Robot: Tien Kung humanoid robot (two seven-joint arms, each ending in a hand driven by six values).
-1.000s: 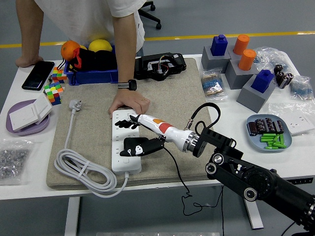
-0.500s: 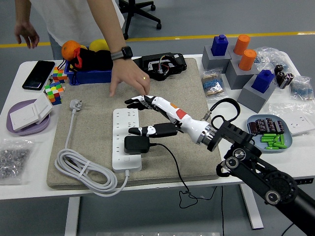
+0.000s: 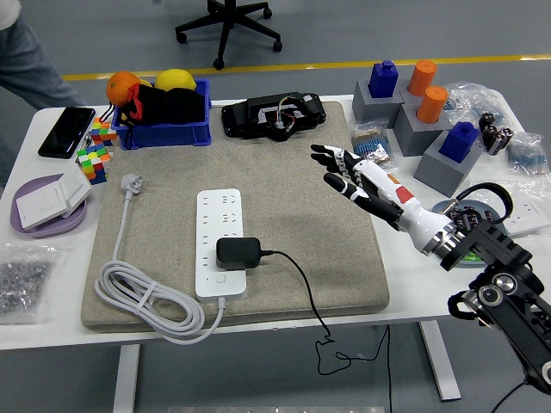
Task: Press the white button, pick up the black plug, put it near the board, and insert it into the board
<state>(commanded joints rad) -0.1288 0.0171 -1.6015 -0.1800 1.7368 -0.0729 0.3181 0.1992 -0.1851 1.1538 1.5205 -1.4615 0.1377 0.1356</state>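
**Black plug seated in the board, robot hand open and clear of it**

The right robot hand (image 3: 355,178) hangs above the right part of the grey mat (image 3: 293,163), its fingers (image 3: 331,155) spread apart and holding nothing. No left robot hand shows in the head view.

Well to the left of the robot hand and nearer the counter's (image 3: 516,275) front edge lies the white board (image 3: 219,215), a power strip resting lengthwise on the mat. The black plug (image 3: 238,252) sits on the board's lower half, touching it, apart from the robot hand. Its thin black cord (image 3: 301,288) runs right from the plug, then off the front of the mat. The board's own white cable (image 3: 142,297) lies coiled to its left.

Just beyond the fingers, to the right, is a small clear bag (image 3: 372,144). Far left, a purple plate (image 3: 34,225) carries a white switch box (image 3: 47,196).
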